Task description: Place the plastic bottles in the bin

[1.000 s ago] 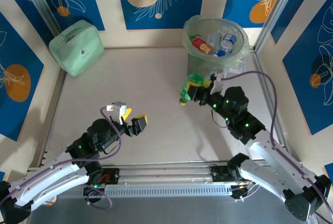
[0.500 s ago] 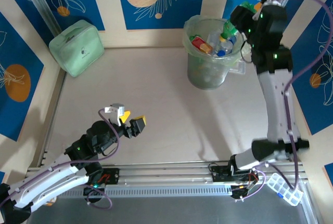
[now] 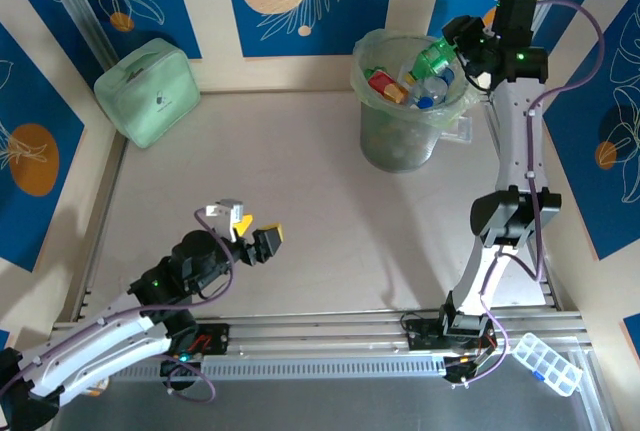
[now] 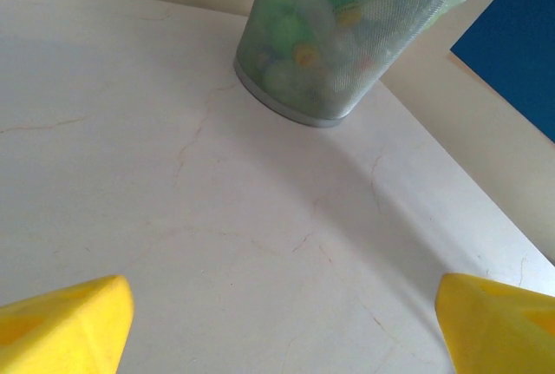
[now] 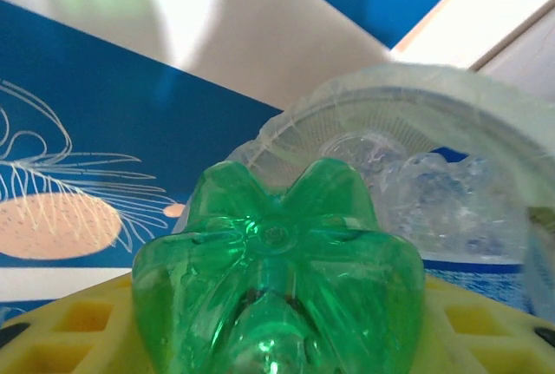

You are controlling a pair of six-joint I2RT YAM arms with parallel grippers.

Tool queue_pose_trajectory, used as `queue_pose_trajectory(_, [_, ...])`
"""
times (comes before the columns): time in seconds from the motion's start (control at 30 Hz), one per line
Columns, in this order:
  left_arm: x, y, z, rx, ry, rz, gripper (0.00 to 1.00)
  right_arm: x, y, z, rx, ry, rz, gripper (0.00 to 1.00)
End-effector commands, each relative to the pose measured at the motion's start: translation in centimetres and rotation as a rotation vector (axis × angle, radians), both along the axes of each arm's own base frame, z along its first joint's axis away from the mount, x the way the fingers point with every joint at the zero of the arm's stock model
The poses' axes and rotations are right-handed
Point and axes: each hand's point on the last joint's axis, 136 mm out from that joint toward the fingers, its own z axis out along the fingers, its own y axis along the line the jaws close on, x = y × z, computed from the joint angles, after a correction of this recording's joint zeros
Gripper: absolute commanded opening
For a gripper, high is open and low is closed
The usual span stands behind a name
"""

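The pale-green bin (image 3: 411,101) stands at the far right of the table, with several crushed plastic bottles (image 3: 425,86) inside. My right gripper (image 3: 452,51) is raised over the bin's right rim, shut on a green plastic bottle (image 3: 436,51). That green bottle (image 5: 279,278) has its star-shaped base toward the right wrist camera, held between the yellow fingers (image 5: 65,326), with the bin's rim (image 5: 408,114) beyond. My left gripper (image 3: 255,227) hovers low at the near left, open and holding nothing; its yellow fingertips (image 4: 61,322) frame bare table, with the bin (image 4: 334,40) ahead.
A mint-green rounded case (image 3: 147,89) sits at the far left corner. Blue patterned panels wall the table on three sides. A clear compartment box (image 3: 545,361) lies off the table at the near right. A metal rail (image 3: 320,329) runs along the near edge.
My right arm swung sideways above the table with the green bottle and now holds it over the bin's rim, tipped lower than half a second ago. The left arm barely moved.
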Motion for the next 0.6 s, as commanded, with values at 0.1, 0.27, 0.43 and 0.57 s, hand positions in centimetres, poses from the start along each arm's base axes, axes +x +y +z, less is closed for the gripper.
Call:
queue_pose_trajectory(0.1, [-0.1, -0.7, 0.4, -0.004, -0.035, -0.035, 0.90, 4.9, 4.0, 1.0, 0.171, -0.096, 0.041, 0.42])
queue_pose_trajectory(0.27, [0.0, -0.9, 0.2, 0.003, -0.035, -0.040, 0.90, 7.3, 6.4, -1.2, 0.117, -0.057, 0.080, 0.43])
queue_pose_trajectory(0.43, [0.0, -1.2, 0.0, 0.008, -0.028, -0.049, 0.90, 8.0, 7.3, -3.3, 0.045, -0.035, 0.099, 0.43])
queue_pose_trajectory(0.57, [0.0, -1.2, 0.0, 0.007, -0.027, -0.050, 0.90, 7.6, 6.7, -4.4, -0.013, -0.012, 0.095, 0.44])
